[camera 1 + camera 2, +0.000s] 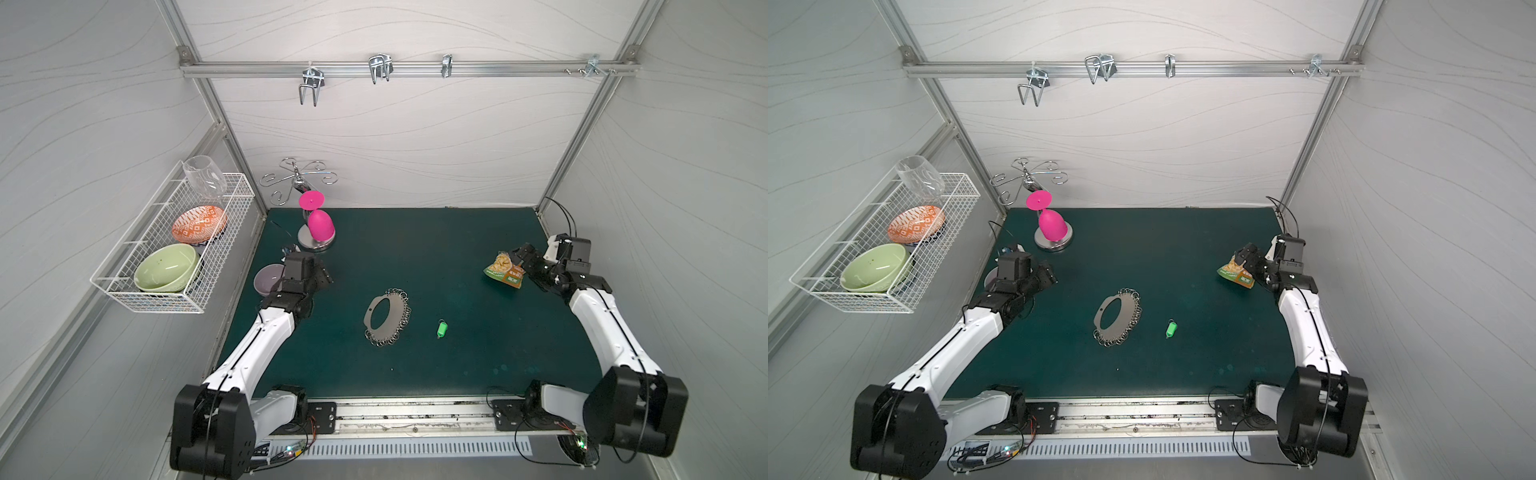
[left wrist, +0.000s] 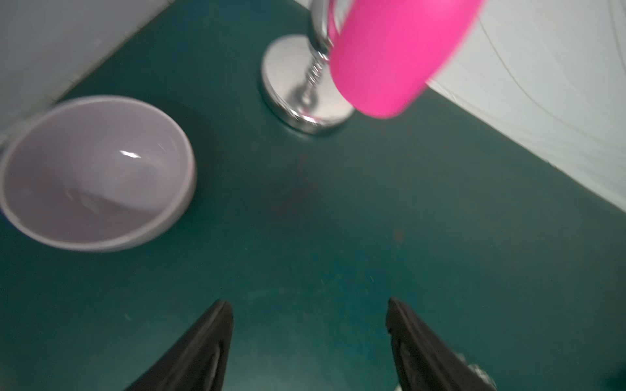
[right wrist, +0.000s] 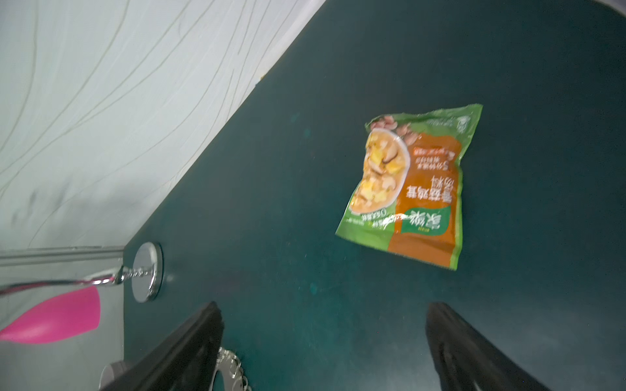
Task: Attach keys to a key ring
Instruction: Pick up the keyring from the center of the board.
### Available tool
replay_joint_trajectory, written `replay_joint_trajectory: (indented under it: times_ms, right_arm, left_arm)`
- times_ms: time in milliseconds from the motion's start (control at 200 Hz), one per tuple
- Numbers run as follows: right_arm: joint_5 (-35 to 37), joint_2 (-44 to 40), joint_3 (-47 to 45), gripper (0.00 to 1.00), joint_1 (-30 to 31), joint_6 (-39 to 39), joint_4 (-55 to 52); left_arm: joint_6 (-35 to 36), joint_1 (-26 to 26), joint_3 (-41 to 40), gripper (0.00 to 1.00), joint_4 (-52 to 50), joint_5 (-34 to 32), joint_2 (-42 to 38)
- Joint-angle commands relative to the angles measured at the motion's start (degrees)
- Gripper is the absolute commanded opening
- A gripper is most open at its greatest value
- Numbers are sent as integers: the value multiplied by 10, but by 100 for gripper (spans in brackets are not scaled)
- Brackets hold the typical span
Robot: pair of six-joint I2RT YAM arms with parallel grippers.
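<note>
The key ring (image 1: 397, 312) (image 1: 1128, 311), a flat grey oval plate with small wire rings round its rim, lies on the green mat (image 1: 415, 257) near the middle. The key (image 1: 441, 328) (image 1: 1170, 329), a small bright green tag with a metal loop, lies just to its right, apart from it. My left gripper (image 1: 325, 277) (image 2: 309, 304) hovers at the mat's left side, open and empty, well away from the plate. My right gripper (image 1: 518, 252) (image 3: 325, 308) is at the far right, open and empty; an edge of the key ring (image 3: 230, 367) shows by one finger in the right wrist view.
A green-orange snack packet (image 1: 505, 270) (image 3: 413, 189) lies right by the right gripper. A purple bowl (image 1: 265, 279) (image 2: 95, 172) sits beside the left arm. A pink cup (image 1: 321, 224) (image 2: 399, 54) hangs on a chrome stand (image 2: 298, 88) at the back left. A wire basket (image 1: 174, 245) of dishes hangs on the left wall.
</note>
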Motion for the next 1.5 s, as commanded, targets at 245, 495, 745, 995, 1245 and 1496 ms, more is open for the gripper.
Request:
replay_joint_trajectory:
  times_ms: [245,495,745,995,1245,1496]
  right_arm:
    - [7,-68,39,71,107,-56,-177]
    - [83,-65,56,60,217,-67,-249]
    - [144,-108,62,60,268,-92,-266]
    - [160,-130,59,61,269,-126,-258]
    - [136,-111,57,60,236,-143,-248]
    - [114,-107,61,59,220,-138,-240]
  left_arm:
    - [-132,-198,-40,61,-140,-7,-87]
    - [-136,-298,-75,56,-28,-18,-30]
    - [-95,-305,-141,56,174,83,-1]
    - [-69,-307,-75,43,156,97,83]
    - [-91,-327,28,40,83,-2,173]
    - [-126,-332,99,39,19,-27,245]
